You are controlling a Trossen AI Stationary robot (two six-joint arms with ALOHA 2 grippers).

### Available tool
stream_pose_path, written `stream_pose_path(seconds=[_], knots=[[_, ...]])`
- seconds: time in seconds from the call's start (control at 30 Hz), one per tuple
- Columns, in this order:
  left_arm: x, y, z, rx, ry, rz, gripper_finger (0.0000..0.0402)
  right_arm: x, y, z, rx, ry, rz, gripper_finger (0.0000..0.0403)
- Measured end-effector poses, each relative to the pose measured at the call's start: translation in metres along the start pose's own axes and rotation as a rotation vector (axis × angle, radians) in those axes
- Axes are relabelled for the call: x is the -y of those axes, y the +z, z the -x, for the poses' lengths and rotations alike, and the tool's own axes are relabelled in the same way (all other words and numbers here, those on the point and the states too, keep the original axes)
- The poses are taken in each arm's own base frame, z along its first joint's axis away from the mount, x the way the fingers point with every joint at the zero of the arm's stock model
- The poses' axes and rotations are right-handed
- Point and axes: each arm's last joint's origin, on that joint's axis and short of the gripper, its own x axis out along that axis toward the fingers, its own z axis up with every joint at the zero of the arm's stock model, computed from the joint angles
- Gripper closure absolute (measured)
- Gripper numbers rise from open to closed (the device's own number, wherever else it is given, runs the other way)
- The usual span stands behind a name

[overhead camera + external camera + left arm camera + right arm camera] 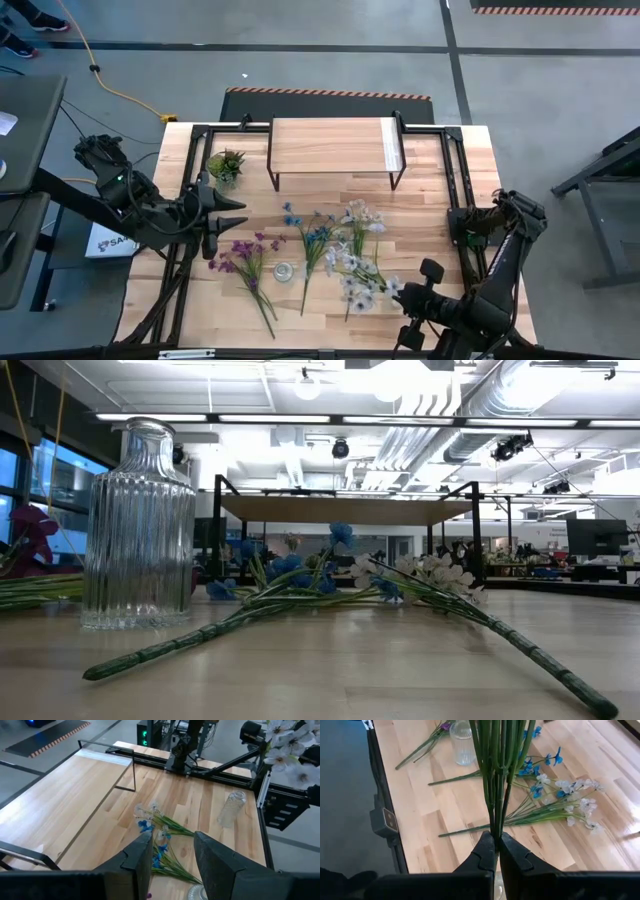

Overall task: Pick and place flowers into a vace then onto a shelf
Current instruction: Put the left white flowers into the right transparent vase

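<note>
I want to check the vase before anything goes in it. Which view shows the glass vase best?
The low view: the glass vase stands upright close to the camera, ribbed and empty. The high view shows only its round mouth from above. The left wrist view shows it small, the right wrist view only partly, at the frame's edge.

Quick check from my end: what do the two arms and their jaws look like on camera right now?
Both arms are black, built of jointed tubular links with blocky joint housings and dark cables along them. Small green lights show near the right arm's base. The left gripper has broad, wedge-shaped matte black fingers. The right gripper has the same dark, tapered fingers. The right arm carries a round black knob.
</note>
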Motion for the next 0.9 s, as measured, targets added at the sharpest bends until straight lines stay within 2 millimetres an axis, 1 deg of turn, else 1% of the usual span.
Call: stream_pose_path(seconds=[0.2, 0.33, 0.9], knots=[[0.0, 0.0, 0.0, 0.0, -0.001, 0.0, 0.0223, -0.004, -0.011, -0.012, 0.007, 0.008, -0.01, 0.0403], [0.0, 0.0, 0.0, 0.001, -0.002, 0.002, 0.0224, -0.005, -0.013, -0.017, 0.023, 0.005, -0.008, 0.0403], [0.002, 0.002, 0.0, 0.016, -0.014, 0.024, 0.0222, 0.001, -0.016, -0.018, -0.019, -0.038, 0.024, 0.0403]])
